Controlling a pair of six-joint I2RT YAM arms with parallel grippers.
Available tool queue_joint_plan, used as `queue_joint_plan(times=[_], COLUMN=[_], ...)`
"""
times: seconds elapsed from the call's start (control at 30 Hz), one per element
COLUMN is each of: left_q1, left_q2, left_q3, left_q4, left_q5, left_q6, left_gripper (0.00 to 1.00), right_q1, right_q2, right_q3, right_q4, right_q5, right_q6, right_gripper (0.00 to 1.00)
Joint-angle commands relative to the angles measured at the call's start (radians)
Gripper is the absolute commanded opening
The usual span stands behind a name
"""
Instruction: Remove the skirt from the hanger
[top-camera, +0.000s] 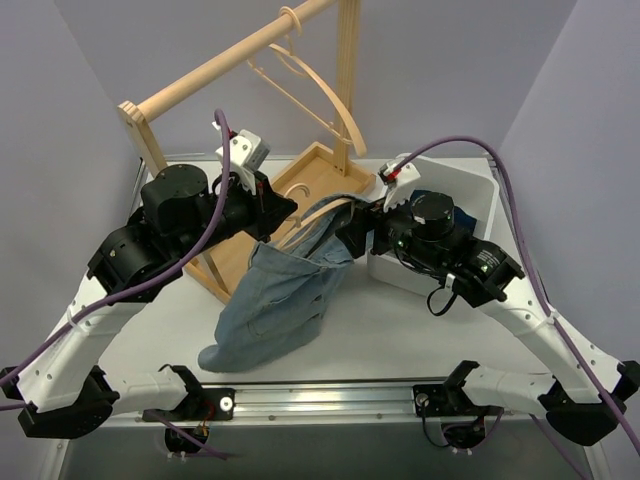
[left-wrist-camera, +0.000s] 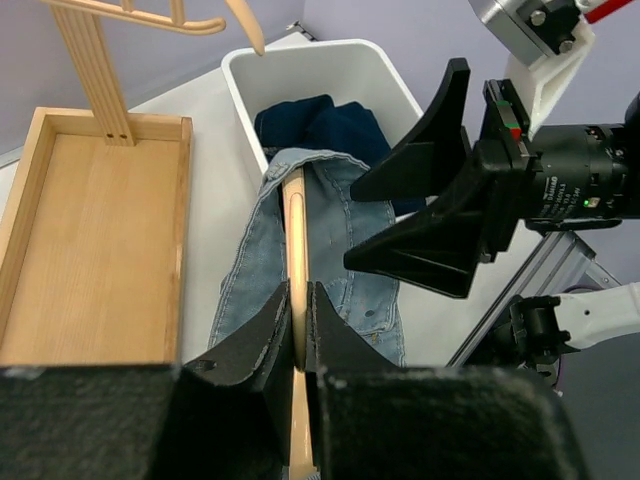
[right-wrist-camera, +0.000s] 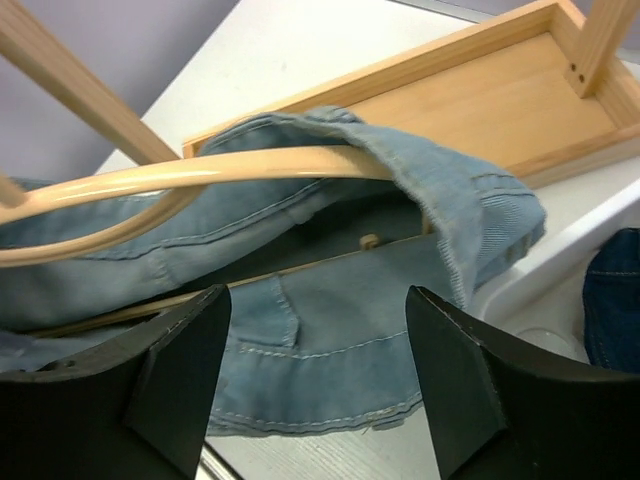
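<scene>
A light blue denim skirt (top-camera: 285, 300) hangs from a curved wooden hanger (top-camera: 325, 207), its hem resting on the table. My left gripper (top-camera: 285, 205) is shut on the hanger's arm; in the left wrist view the pale wood (left-wrist-camera: 295, 230) runs straight between the closed fingers (left-wrist-camera: 297, 295), with the skirt (left-wrist-camera: 340, 250) draped beyond. My right gripper (top-camera: 350, 228) stands open at the skirt's waistband on the right end. In the right wrist view its fingers (right-wrist-camera: 318, 300) straddle the denim (right-wrist-camera: 350, 330) just below the hanger (right-wrist-camera: 200, 175), with nothing pinched.
A wooden clothes rack with a tray base (top-camera: 300, 190) and a top rail (top-camera: 220, 65) stands behind, an empty hanger (top-camera: 310, 80) on the rail. A white bin (top-camera: 460, 190) at the right holds dark blue clothes (left-wrist-camera: 330, 125).
</scene>
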Motion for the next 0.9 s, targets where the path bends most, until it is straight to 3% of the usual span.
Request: queue_joint_plan(times=[0.0, 0.27, 0.87], left_q1=[0.003, 0.003, 0.003], left_q2=[-0.047, -0.061, -0.098], left_q3=[0.033, 0.016, 0.026], left_q4=[0.058, 0.052, 0.030], left_q5=[0.023, 0.023, 0.122], left_q6=[0.002, -0.001, 0.017], left_gripper=[0.02, 0.02, 0.02], right_q1=[0.005, 0.005, 0.002], right_q2=[-0.019, -0.017, 0.021], right_q3=[0.045, 0.103, 0.065], right_q4=[0.028, -0.023, -0.020], right_q5=[0.108, 0.116, 0.159], right_q6=[-0.019, -0.031, -0.102], right_gripper=[0.65, 0.57, 0.54])
